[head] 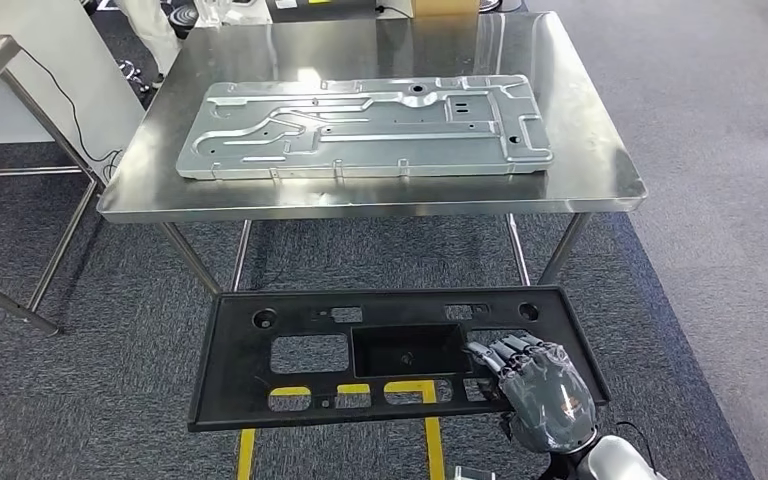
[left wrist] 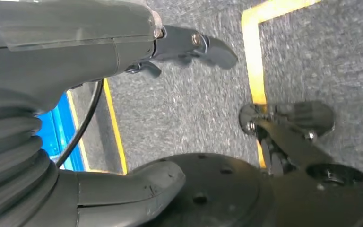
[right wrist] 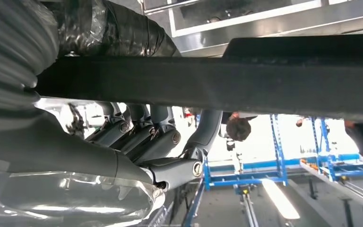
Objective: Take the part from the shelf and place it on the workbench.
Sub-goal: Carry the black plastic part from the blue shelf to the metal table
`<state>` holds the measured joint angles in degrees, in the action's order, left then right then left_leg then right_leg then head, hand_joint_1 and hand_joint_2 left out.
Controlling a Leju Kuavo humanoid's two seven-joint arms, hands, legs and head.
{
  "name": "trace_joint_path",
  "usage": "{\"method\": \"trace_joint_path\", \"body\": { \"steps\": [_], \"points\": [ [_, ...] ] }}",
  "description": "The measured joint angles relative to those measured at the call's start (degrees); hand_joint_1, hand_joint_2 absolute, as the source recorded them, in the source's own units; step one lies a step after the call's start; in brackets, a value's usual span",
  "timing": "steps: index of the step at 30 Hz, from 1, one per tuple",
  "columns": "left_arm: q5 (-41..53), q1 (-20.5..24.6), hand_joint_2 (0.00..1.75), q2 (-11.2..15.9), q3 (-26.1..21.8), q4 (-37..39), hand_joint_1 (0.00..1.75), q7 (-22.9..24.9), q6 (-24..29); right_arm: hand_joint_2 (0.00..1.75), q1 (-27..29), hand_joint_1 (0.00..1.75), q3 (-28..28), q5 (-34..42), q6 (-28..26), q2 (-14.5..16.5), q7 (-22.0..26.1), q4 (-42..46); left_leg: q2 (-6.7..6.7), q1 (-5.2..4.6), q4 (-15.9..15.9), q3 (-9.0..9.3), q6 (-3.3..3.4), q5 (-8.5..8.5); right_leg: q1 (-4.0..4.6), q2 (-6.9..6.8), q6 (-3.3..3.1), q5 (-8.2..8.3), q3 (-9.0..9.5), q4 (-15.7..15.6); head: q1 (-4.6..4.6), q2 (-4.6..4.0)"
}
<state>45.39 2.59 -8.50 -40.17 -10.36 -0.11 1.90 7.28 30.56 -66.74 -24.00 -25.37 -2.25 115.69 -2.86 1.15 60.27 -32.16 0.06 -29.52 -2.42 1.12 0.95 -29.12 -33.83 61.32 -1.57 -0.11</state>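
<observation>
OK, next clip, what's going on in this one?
The robot's right hand grips a flat black panel near its right end and holds it level just in front of a steel workbench, not yet over it. A silver stamped metal plate already lies flat on the bench. The left hand hangs over the grey carpet, fingers apart and holding nothing. The panel is not yet set down.

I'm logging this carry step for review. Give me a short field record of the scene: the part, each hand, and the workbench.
part: black panel with cutouts, level, in front of the workbench, above the carpet
right hand: holds the panel's right end
left hand: holds nothing, fingers apart, hanging over the carpet
workbench: steel top, not yet bearing the panel
on workbench: silver stamped plate, lying flat
</observation>
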Motion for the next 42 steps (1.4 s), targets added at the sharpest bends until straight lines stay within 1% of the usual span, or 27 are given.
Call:
{"method": "trace_joint_path", "body": {
  "steps": [2,4,5,6,7,8,10,12,14,16,18,20,21,22,23,24,26,27,30,32,33,35,36,37,38,40,42],
  "points": [
    [0.03,0.01,1.75,-0.01,0.00,0.00,0.00,0.00,0.03,1.75,0.03,1.75,-0.16,-0.01,0.02,0.01,0.00,0.14,1.50,0.05,4.48,-2.00,-0.10,-2.49,0.26,-0.44,-0.55,-0.10,0.17,-0.07,-0.01,0.00],
    [0.03,0.10,1.75,-0.01,0.00,0.00,0.00,-0.01,0.02,1.75,0.07,1.75,-0.26,-0.01,0.02,0.01,0.00,0.21,2.38,-0.02,12.24,-6.05,0.16,-6.01,0.77,-0.91,-0.90,-0.31,0.29,-0.08,0.01,0.00],
    [0.03,0.11,1.75,-0.01,0.00,0.00,0.00,-0.02,0.02,1.75,0.08,1.75,-0.27,-0.02,0.02,0.01,0.01,0.21,2.47,-0.08,15.47,-7.90,0.42,-6.97,1.06,-1.12,-1.09,-0.45,0.39,-0.07,0.01,0.00],
    [0.03,0.08,1.75,-0.01,0.00,0.00,0.00,-0.02,0.01,1.75,0.09,1.75,-0.27,-0.02,0.02,0.01,0.01,0.21,2.49,-0.25,16.88,-8.92,0.80,-6.77,1.33,-1.28,-1.28,-0.62,0.57,-0.07,0.02,0.00],
    [0.03,0.02,1.75,-0.01,0.00,0.00,0.00,-0.02,0.00,1.75,0.09,1.75,-0.28,-0.03,0.02,0.01,0.01,0.21,2.48,-0.51,15.89,-8.75,1.25,-5.33,1.52,-1.37,-1.41,-0.83,0.85,-0.08,0.02,0.00],
    [0.03,-0.04,1.75,-0.01,0.00,0.00,0.00,-0.02,0.00,1.75,0.09,1.75,-0.29,-0.03,0.02,0.01,0.01,0.21,2.48,-0.86,13.26,-7.79,1.76,-3.17,1.66,-1.43,-1.51,-1.05,1.21,-0.08,0.02,0.00],
    [0.06,-0.10,1.75,0.03,-0.01,0.00,0.00,-0.04,0.00,1.75,0.09,1.75,-0.34,-0.06,0.03,0.01,0.00,0.22,2.61,-1.76,5.37,-4.42,2.75,0.93,1.73,-1.48,-1.43,-1.51,1.86,-0.21,0.02,0.00],
    [0.11,0.02,1.75,0.09,-0.02,0.00,0.00,-0.09,-0.01,1.75,0.13,1.75,-0.43,-0.13,0.08,0.01,-0.01,0.24,2.70,-2.44,1.04,-2.55,3.28,2.10,1.68,-1.49,-1.02,-1.65,2.01,-0.48,0.01,0.00],
    [0.18,0.13,1.75,0.10,-0.02,0.00,0.00,-0.14,-0.02,1.75,0.23,1.75,-0.59,-0.22,0.15,0.01,-0.05,0.26,2.62,-2.57,0.01,-2.11,3.43,2.03,1.64,-1.51,-0.42,-1.57,2.16,-1.07,0.01,0.00],
    [0.25,0.05,1.75,0.08,-0.02,0.00,0.00,-0.16,-0.01,1.75,0.39,1.75,-0.95,-0.30,0.23,-0.04,-0.20,0.37,2.60,-2.23,-1.54,-1.09,3.56,2.43,1.65,-1.48,0.02,-2.04,2.31,-0.63,0.02,0.00],
    [0.36,-0.04,1.75,0.05,-0.03,0.00,0.00,-0.17,-0.01,1.75,0.57,1.75,-1.73,-0.31,0.46,-0.17,-0.46,0.55,2.64,-1.96,-2.75,0.03,3.90,2.68,1.66,-1.29,0.26,-4.30,0.14,3.97,0.04,0.00],
    [0.58,0.02,1.75,0.02,-0.04,0.00,0.00,-0.19,-0.02,1.75,0.79,1.75,-2.89,-0.31,1.04,-0.36,-0.79,0.65,2.57,-2.00,-2.91,0.53,4.26,2.35,1.67,-1.18,0.52,-6.98,-4.34,11.23,0.04,0.00],
    [0.71,0.06,1.75,-0.01,-0.04,0.00,0.00,-0.19,-0.02,1.75,0.91,1.75,-3.53,-0.31,1.42,-0.46,-0.95,0.65,2.49,-2.01,-2.86,0.76,4.31,2.09,1.65,-1.18,0.66,-7.06,-6.07,13.40,0.05,0.00],
    [0.84,0.07,1.75,-0.02,-0.04,0.00,0.00,-0.19,-0.02,1.75,1.01,1.75,-4.23,-0.32,1.76,-0.59,-1.08,0.65,2.40,-2.01,-2.78,1.06,4.30,1.78,1.62,-1.18,0.78,-6.09,-6.94,13.82,0.05,0.00],
    [0.93,0.05,1.75,-0.04,-0.04,0.00,0.00,-0.19,-0.02,1.75,1.06,1.75,-4.97,-0.31,2.03,-0.74,-1.17,0.65,2.31,-2.01,-2.68,1.49,4.23,1.41,1.57,-1.19,0.85,-3.88,-6.52,11.80,0.05,0.00],
    [0.96,0.01,1.75,-0.07,-0.04,0.00,0.00,-0.18,-0.02,1.75,1.07,1.75,-5.69,-0.30,2.23,-0.89,-1.21,0.65,2.25,-2.01,-2.52,1.96,4.10,0.96,1.53,-1.19,0.84,-1.10,-5.13,8.06,0.05,0.00],
    [0.98,-0.04,1.75,-0.11,-0.06,0.00,0.00,-0.16,-0.02,1.75,1.08,1.75,-6.87,-0.25,2.43,-1.11,-1.24,0.67,2.17,-2.13,-2.06,2.43,3.63,-0.01,1.60,-1.13,0.48,2.25,-2.23,1.39,0.03,0.00],
    [0.99,-0.03,1.75,-0.13,-0.06,0.00,0.00,-0.16,-0.02,1.75,1.14,1.75,-7.34,-0.21,2.49,-1.19,-1.27,0.69,2.14,-2.21,-1.87,2.46,3.34,-0.38,1.68,-1.09,0.21,2.64,-1.51,-0.29,0.03,0.00],
    [1.09,0.16,1.75,-0.14,-0.07,0.00,0.00,-0.15,0.01,1.75,1.41,1.75,-8.73,0.01,2.66,-1.45,-1.51,0.80,2.12,-2.25,-1.86,2.68,2.55,-1.04,1.70,-0.98,-0.67,2.05,-1.01,-1.24,0.03,0.00],
    [1.26,0.27,1.75,-0.13,-0.08,0.00,0.00,-0.15,0.04,1.75,1.60,1.75,-9.87,0.34,2.84,-1.63,-1.68,1.05,2.25,-2.16,0.18,2.11,1.90,-2.43,1.41,-1.05,-1.26,1.87,-0.31,-1.79,-0.01,0.00],
    [1.35,0.29,1.75,-0.11,-0.09,0.00,0.00,-0.15,-0.07,1.75,1.70,1.75,-10.46,0.58,2.94,-1.74,-1.70,1.23,2.32,-2.00,2.86,0.88,1.55,-3.79,1.31,-1.15,-1.50,1.73,0.07,-1.99,-0.03,0.00],
    [1.47,0.23,1.75,-0.09,-0.10,0.00,0.00,-0.25,-0.83,1.75,1.96,1.75,-11.91,1.04,3.17,-1.91,-1.64,1.53,2.41,-1.55,10.75,-3.61,0.99,-6.78,1.33,-1.30,-1.73,1.28,0.59,-2.05,-0.04,0.00],
    [1.53,0.18,1.75,-0.04,-0.10,0.00,0.00,-0.35,-1.42,1.75,2.19,1.75,-12.66,1.16,3.26,-1.95,-1.58,1.61,2.43,-1.33,13.78,-5.64,0.81,-7.33,1.34,-1.33,-1.72,1.02,0.87,-2.05,-0.04,0.00],
    [1.58,0.08,1.75,0.03,-0.12,0.00,0.00,-0.45,-1.96,1.75,2.47,1.75,-13.43,1.23,3.33,-1.96,-1.50,1.67,2.44,-1.17,14.91,-6.83,0.71,-6.68,1.33,-1.33,-1.66,0.73,1.22,-2.05,-0.05,0.00],
    [1.62,-0.02,1.75,0.13,-0.12,0.00,0.00,-0.56,-2.38,1.75,2.76,1.75,-14.08,1.25,3.38,-1.96,-1.42,1.76,2.46,-1.06,13.68,-6.83,0.70,-4.86,1.31,-1.31,-1.57,0.42,1.65,-2.05,-0.06,0.00],
    [1.65,-0.21,1.75,0.31,-0.15,0.00,0.00,-0.66,-2.78,1.75,3.22,1.75,-15.24,1.22,3.42,-1.97,-1.29,2.05,2.50,-0.98,6.40,-4.32,0.93,0.28,1.21,-1.24,-1.23,-0.27,2.64,-2.08,-0.04,0.00],
    [1.65,-0.21,1.75,0.43,-0.21,0.00,0.00,-0.73,-2.87,1.75,3.44,1.75,-16.24,1.17,3.45,-2.01,-1.28,2.37,2.52,-1.27,0.53,-2.05,1.25,2.76,1.20,-1.16,-0.64,-0.75,3.07,-2.13,-0.04,0.00]
  ]
}}
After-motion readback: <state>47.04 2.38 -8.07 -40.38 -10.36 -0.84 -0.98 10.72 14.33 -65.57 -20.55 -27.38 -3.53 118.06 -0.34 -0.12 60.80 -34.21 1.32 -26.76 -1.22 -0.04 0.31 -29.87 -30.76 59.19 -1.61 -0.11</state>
